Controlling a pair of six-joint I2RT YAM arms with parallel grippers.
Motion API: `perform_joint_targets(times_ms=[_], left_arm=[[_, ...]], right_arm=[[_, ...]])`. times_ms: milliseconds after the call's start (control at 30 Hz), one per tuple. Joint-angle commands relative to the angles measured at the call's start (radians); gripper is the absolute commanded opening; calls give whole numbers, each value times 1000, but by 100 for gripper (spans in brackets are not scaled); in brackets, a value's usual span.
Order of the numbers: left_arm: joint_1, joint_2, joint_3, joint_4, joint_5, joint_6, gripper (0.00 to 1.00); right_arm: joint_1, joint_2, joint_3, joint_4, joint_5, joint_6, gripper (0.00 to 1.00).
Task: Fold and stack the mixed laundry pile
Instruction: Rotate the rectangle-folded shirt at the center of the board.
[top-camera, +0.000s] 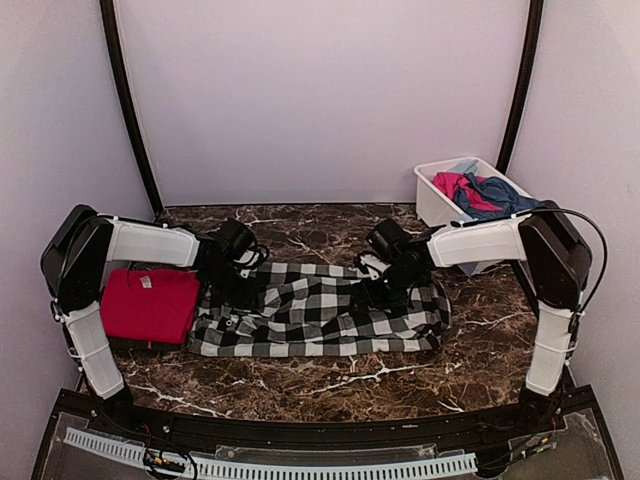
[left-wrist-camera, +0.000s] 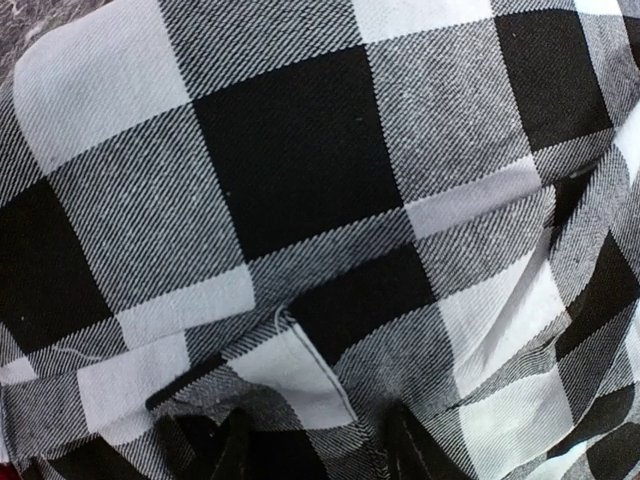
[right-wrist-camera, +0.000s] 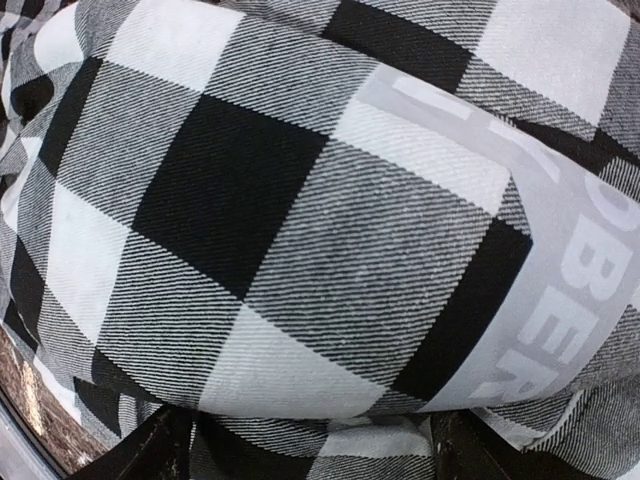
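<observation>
Two white-sleeved arms stand at the near edge of one brown marble table (top-camera: 330, 385), elbows out, forearms angled inward and down onto a single black-and-white checked garment (top-camera: 320, 318) spread flat mid-table. Left gripper (top-camera: 224, 288) is down at the garment's left end. Its wrist camera shows two dark fingers (left-wrist-camera: 232, 452) partly apart with a folded hem between them. Their tips are cut off by the frame's edge, so whether they pinch the cloth cannot be told. Right gripper (top-camera: 378, 290) sits on the garment's upper right part, jaws wide, checked cloth bulging between them. Beside it runs a grey band of white lettering (right-wrist-camera: 560, 300), only partly readable. One folded red tee (top-camera: 150, 305) lies at the table's left, just beside the checked garment, its left edge behind the left arm. Farthest back, at right, one white tub (top-camera: 432, 205) holds a pink piece (top-camera: 455, 186) and a blue piece (top-camera: 500, 193), tangled; any others cannot be counted.
</observation>
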Motion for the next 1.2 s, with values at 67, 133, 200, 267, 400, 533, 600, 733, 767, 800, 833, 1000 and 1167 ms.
perform_joint_targets(times_ms=[67, 133, 200, 267, 400, 533, 600, 733, 767, 800, 833, 1000, 1167], left_arm=[[10, 6, -16, -89, -74, -63, 43], [10, -24, -21, -104, -66, -73, 43], [10, -55, -19, -123, -51, -84, 43], [10, -99, -18, -129, -22, -95, 46], [11, -227, -12, -72, 67, -106, 53], [19, -206, 82, -80, 33, -62, 57], [19, -134, 158, -126, -3, -31, 58], [21, 0, 286, -167, -52, 27, 56], [21, 18, 318, -171, -52, 33, 55], [21, 52, 332, -172, -51, 43, 53], [21, 66, 358, -176, -52, 50, 52], [22, 154, 408, -192, -86, 100, 48], [23, 226, 412, -215, -122, 116, 45]], right_arm=[[-43, 180, 153, -34, 64, -68, 78], [-52, 228, 224, -56, 77, -102, 78], [-63, 279, 310, -91, 99, -133, 77], [-70, 328, 435, -128, 142, -175, 77], [-69, 377, 635, -238, 200, -259, 76], [-69, 249, 623, -244, 170, -272, 77], [-69, 160, 566, -224, 162, -256, 78], [-68, 27, 444, -196, 132, -196, 77], [-66, 6, 409, -183, 109, -176, 76], [-63, -9, 374, -168, 80, -157, 73], [-58, -19, 326, -149, 61, -136, 71], [-35, 28, 229, -84, 22, -59, 55], [-34, 116, 223, -47, 55, -36, 44]])
